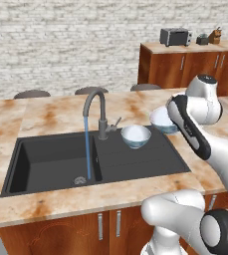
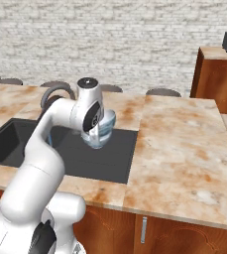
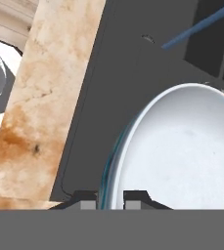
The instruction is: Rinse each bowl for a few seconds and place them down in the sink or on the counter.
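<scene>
A pale blue patterned bowl point(image 1: 135, 136) stands upright on the ribbed drainboard of the black sink point(image 1: 56, 159), just right of the faucet. A second bowl point(image 1: 160, 119) hangs tilted above the drainboard's right end, partly hidden by my arm. My gripper point(image 3: 110, 204) is shut on that bowl's rim, one fingertip on each side of it. In the hand view the held bowl point(image 3: 182, 151) shows its white inside over the dark drainboard point(image 3: 118, 73). In the right base view the same bowl point(image 2: 100, 133) hangs under my hand. The marble counter point(image 1: 51, 117) surrounds the sink.
The grey gooseneck faucet point(image 1: 98, 107) runs a thin blue stream point(image 1: 87, 149) into the deep basin on the left. Dark stools point(image 1: 32, 93) stand behind the island. A toaster point(image 1: 175, 36) sits on the far wooden counter. A wide stretch of counter point(image 2: 184, 144) lies to the right.
</scene>
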### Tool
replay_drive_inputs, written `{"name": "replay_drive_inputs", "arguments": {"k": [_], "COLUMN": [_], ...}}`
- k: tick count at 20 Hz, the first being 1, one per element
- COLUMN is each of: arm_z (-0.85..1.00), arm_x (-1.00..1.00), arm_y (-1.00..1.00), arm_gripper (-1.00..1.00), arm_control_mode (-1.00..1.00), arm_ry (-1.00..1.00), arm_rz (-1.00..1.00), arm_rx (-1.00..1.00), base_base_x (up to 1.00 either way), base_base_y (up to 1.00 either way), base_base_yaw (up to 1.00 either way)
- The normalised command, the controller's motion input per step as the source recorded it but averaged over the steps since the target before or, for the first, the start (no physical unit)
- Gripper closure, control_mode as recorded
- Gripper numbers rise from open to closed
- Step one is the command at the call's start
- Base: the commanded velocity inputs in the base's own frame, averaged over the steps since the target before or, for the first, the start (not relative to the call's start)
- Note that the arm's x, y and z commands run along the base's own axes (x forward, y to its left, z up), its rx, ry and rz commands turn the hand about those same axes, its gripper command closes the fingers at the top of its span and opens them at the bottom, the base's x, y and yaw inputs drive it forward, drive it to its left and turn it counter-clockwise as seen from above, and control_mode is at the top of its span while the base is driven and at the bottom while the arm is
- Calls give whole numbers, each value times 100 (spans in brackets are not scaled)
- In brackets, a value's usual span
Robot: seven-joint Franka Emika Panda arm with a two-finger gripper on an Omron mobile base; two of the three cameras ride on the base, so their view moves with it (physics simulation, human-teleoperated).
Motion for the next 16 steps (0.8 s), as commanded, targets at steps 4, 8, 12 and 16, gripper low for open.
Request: {"name": "replay_drive_inputs", "arguments": {"k": [4, 8, 12, 16], "arm_z": [-11, -6, -6, -9], "arm_x": [-11, -6, 1, 0], "arm_y": [37, 44, 62, 61], "arm_gripper": [100, 100, 100, 100], "arm_control_mode": [-100, -100, -100, -100], "arm_ry": [0, 1, 3, 1], "arm_rz": [14, 10, 2, 3], "arm_rx": [1, 3, 0, 0], "base_base_x": [0, 0, 0, 0], "base_base_y": [0, 0, 0, 0], "base_base_yaw": [0, 0, 0, 0]}}
